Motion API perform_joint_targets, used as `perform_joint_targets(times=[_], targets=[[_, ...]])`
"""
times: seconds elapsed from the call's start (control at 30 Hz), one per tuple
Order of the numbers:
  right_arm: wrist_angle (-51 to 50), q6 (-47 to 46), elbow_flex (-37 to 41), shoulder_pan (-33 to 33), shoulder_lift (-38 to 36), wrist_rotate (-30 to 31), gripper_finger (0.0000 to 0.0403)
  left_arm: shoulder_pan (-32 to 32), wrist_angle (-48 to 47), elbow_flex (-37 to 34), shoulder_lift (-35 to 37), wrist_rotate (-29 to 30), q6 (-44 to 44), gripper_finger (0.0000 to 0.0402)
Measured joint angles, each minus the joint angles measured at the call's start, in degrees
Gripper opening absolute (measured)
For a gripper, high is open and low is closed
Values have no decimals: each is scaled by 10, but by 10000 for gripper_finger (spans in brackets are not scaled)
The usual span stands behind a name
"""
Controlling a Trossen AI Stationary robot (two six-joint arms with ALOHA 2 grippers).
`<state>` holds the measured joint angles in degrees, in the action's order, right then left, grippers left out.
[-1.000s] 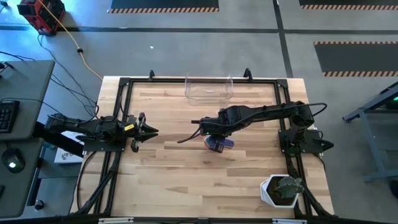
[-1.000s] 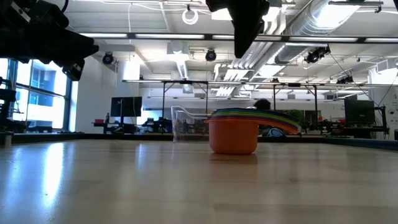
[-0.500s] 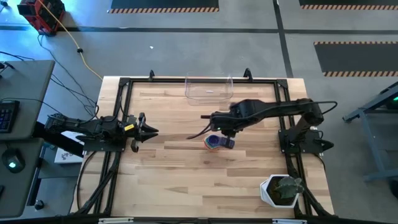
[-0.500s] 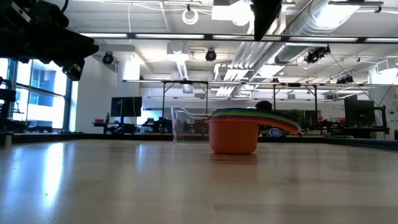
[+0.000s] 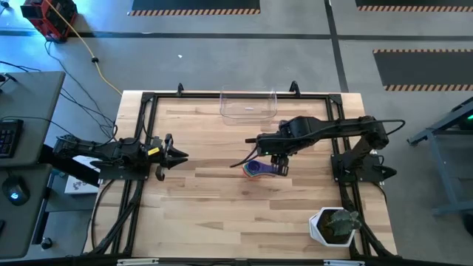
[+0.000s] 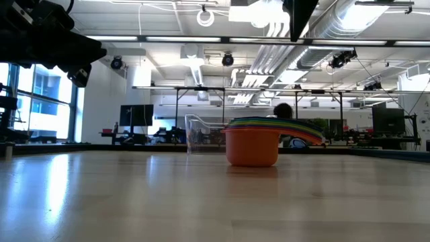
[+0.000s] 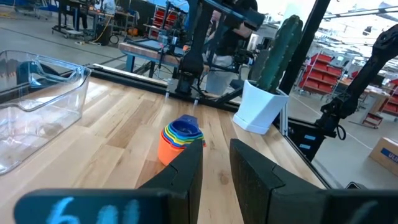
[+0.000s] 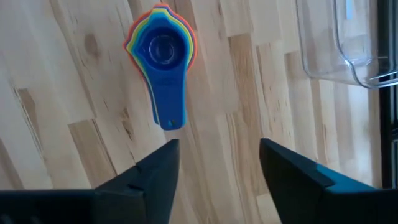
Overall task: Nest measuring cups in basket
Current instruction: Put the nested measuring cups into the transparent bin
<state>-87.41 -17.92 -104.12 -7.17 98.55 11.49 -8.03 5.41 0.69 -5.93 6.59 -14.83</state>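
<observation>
Pale wooden planks [image 5: 199,199] run under me, with an open workshop beyond the far edge. My right gripper [image 5: 255,141] hangs above the table centre with its fingers spread and nothing between them. My left gripper [image 5: 177,155] waits at nine o'clock; the fingers stand a little apart, empty.

The small round plastic measuring cups [image 5: 255,169] sit nested as one rainbow stack, orange outermost and blue on top, on bare wood near the centre, just beside my right gripper. I judge the nesting done.

What remains is the carry: the clear low-walled plastic bin [image 5: 248,106] stands empty at twelve o'clock, well apart from the stack.

The stack stands upright, and its flat handles lie together, the long axis running toward three o'clock.
</observation>
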Motion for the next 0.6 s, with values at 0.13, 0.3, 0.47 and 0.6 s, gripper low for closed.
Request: perform_joint_targets(times=[0.13,0.3,0.47,0.6], targets=[[17,1,24,-4,-20,4,243,0,0,0,0,0,0,71],[132,2,158,-4,-105,-10,269,0,0,0,0,0,0,71],[243,-10,290,-2,-201,-18,279,0,0,0,0,0,0,71],[283,-10,360,-2,-242,-30,293,0,0,0,0,0,0,71]])
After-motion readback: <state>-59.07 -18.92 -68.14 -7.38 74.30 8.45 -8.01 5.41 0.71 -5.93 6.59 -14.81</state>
